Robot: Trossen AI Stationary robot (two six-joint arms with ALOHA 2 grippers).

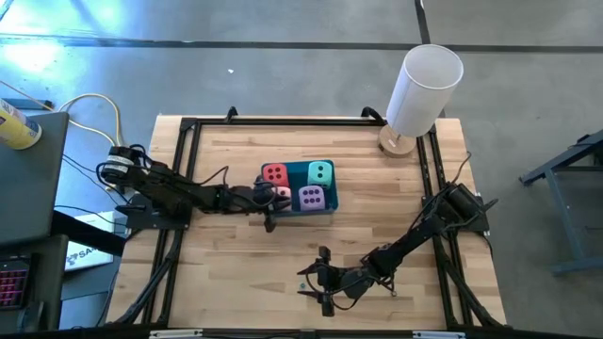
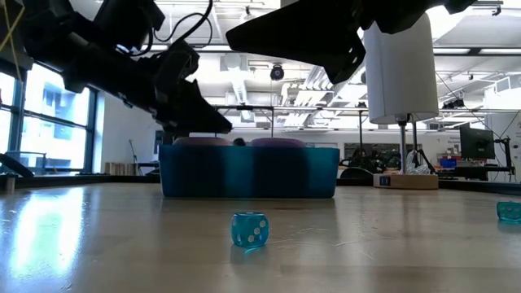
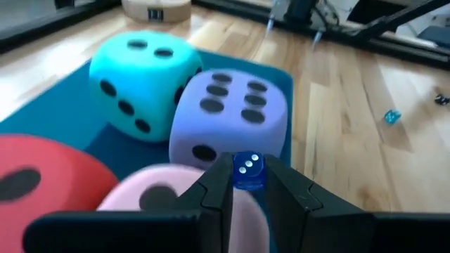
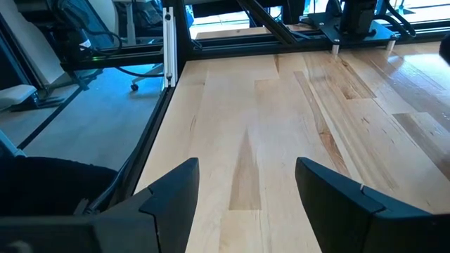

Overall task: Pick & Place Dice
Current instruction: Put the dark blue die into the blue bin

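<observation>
Four big dice: red die, teal die, pink die and purple die are packed in the blue tray at table centre; little free floor is seen between them.
Left gripper: held over the tray's left edge, just above the pink die; jaws pinched on a small blue die, which is gripped at the very fingertips.
Risk, shallow grip: only the fingertips are on the small blue die, so it could be squeezed out sideways if the arm is jolted.
Risk, release: the small blue die would land on rounded soft cubes rather than flat floor; it could bounce or roll over the low tray wall onto the table.
Risk, contact: fingers are close to the pink die; a lower descent could press into it and shove the neighbours or the tray.
Loose small die: seen in the low view on bare wood in front of the tray, well apart from it; another small blue piece lies far right. Both are judged not yet collected.
Right gripper: parked over bare wood at the table's near side, jaws spread, nothing between them.
Risk, right arm: a crossing path with the left arm near the tray is possible if both are moved together.
</observation>
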